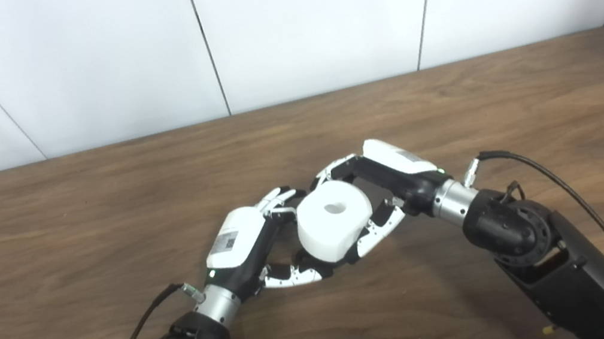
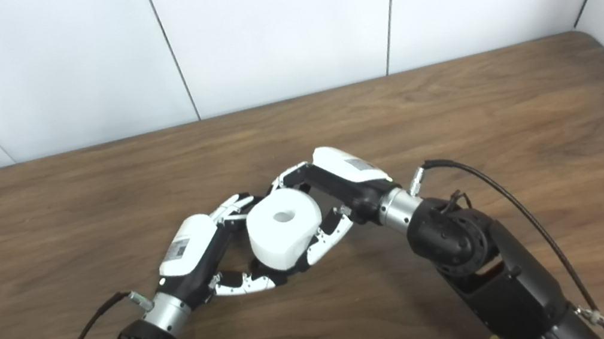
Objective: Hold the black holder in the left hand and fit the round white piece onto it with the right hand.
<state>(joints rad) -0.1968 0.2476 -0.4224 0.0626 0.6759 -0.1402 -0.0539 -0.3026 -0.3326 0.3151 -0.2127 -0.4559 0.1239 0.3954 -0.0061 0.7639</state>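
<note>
The white piece [image 1: 334, 222], round with a hole on top, sits mid-table between both hands. The right hand [image 1: 385, 180] wraps its fingers around it; the left hand [image 1: 247, 245] curls against its left side, its grip unclear.

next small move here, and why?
Probably a short press straight down with the right hand, left hand held steady. The round white piece sits between both hands with its centre hole facing up; the right hand's fingers wrap it and the left hand closes in from below. The black holder is hidden beneath it, so seating can't be confirmed.
</note>
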